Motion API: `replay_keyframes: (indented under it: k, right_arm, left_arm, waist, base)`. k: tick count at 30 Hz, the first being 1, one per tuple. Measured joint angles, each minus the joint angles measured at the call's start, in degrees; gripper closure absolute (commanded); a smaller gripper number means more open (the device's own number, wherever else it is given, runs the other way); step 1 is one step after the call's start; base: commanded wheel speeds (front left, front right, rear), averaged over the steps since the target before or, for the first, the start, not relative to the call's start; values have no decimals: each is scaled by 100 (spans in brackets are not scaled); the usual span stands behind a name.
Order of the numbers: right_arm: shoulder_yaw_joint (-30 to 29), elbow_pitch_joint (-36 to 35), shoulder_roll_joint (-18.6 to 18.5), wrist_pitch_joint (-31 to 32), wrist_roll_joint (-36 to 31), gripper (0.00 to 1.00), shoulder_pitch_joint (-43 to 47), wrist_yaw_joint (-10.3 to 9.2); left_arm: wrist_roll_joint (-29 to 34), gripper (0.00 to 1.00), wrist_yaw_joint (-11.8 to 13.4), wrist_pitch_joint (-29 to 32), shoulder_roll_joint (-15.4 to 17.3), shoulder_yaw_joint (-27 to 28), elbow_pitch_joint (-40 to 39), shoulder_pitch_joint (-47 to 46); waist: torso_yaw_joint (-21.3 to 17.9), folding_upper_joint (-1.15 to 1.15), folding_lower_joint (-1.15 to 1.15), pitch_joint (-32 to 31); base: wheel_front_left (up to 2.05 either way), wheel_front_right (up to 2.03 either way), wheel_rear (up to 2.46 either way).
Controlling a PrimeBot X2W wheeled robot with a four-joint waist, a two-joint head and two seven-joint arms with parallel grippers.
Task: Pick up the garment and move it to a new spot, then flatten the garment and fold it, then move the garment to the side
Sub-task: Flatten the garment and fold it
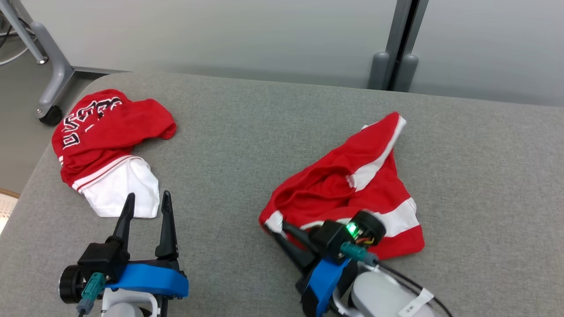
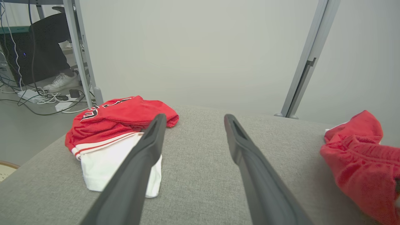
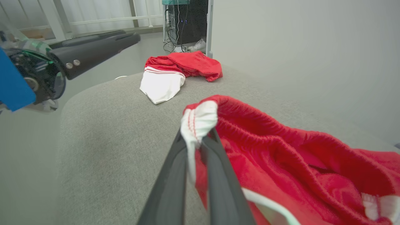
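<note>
The garment (image 1: 352,185) is a crumpled red piece with white stripes, lying right of centre on the grey padded table (image 1: 246,132). My right gripper (image 1: 275,226) is shut on the garment's near left corner. The right wrist view shows a white-edged fold (image 3: 200,120) pinched between the fingertips, with red cloth (image 3: 281,156) spreading to the right. My left gripper (image 1: 148,198) stands open at the lower left, its fingers (image 2: 150,147) over bare table with nothing between them. The garment's edge (image 2: 359,156) also appears at the right of the left wrist view.
A second red and white garment (image 1: 105,132) with black lettering lies bunched at the table's far left corner, just beyond my left fingertips. A wheeled frame leg (image 1: 50,112) stands off that corner. A grey post (image 1: 396,57) rises behind the table. A person's shoe (image 2: 61,82) and cables are on the floor.
</note>
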Motion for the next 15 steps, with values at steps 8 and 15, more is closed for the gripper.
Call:
replay_keyframes:
  k: [8,15]
  right_arm:
    - [940,205,1,4,549,0,149,0]
    - [657,158,1,-80,532,0,123,0]
  left_arm:
    - [-47,0,21,0,-2,-22,51,-3]
    - [-19,0,26,0,-3,16,70,-4]
  waist:
    - [-35,0,0,55]
    - [-256,0,0,-30]
  base:
    - [0,0,0]
    - [0,0,0]
